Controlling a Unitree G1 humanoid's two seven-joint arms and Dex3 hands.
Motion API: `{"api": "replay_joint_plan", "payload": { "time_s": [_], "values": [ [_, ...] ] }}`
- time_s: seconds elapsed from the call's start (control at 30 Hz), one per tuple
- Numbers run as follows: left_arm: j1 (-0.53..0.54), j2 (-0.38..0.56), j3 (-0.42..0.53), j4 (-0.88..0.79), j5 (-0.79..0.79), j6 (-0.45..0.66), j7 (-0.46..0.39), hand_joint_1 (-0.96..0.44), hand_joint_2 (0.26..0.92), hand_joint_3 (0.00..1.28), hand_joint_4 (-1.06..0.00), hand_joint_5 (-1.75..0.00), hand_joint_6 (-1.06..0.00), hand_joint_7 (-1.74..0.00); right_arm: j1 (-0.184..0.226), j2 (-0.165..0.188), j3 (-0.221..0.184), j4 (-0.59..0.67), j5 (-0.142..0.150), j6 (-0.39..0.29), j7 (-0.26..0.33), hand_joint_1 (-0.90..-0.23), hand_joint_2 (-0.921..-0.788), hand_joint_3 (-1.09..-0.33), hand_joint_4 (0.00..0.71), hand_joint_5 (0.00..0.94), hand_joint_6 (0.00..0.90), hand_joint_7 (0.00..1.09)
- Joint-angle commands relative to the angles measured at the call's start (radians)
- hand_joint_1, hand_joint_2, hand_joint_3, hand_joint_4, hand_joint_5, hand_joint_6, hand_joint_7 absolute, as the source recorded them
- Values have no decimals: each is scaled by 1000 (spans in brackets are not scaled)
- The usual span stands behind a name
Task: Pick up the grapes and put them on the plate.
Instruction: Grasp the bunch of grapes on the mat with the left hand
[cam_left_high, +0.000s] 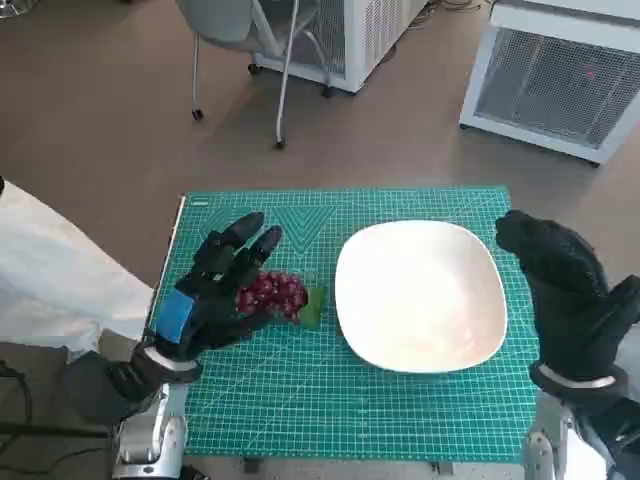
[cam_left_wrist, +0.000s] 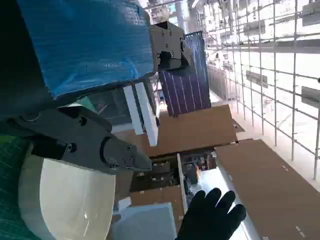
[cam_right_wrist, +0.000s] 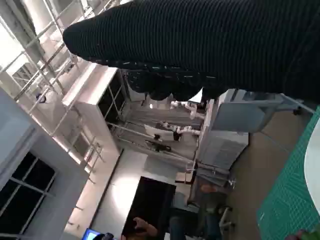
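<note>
Red grapes (cam_left_high: 272, 294) lie on the mat (cam_left_high: 350, 400), just left of the plate (cam_left_high: 420, 296). My left hand (cam_left_high: 215, 290) sits over them, fingers spread, no grip yet. Right hand (cam_left_high: 570, 300) idle, holding nothing. Next I'd close and lift.

I am seeing my left robot hand (cam_left_high: 215, 290) reaching in from the near left, its blue-taped back turned up and its black fingers (cam_left_high: 240, 240) stretching toward the far right, spread apart and gripping nothing. My right robot hand (cam_left_high: 565, 290) is standing at the right, glove upright, fingers loosely curling and holding nothing. Both pale forearms are rising from the near edge.
</note>
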Motion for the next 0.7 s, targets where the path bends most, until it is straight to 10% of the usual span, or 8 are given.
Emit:
{"api": "replay_joint_plan", "payload": {
  "time_s": [0.03,0.7],
  "values": [
    [-9,-2,-6,-2,1,-1,-1,-241,921,44,-276,-1,-132,-441,5,-4,-1,5,9,16,8,-451,-921,-542,682,12,331,716],
    [-6,-2,-12,4,9,-15,-1,-236,921,37,-279,-1,-148,-414,6,-7,-5,3,25,15,26,-452,-921,-539,684,12,330,704]
  ]
}}
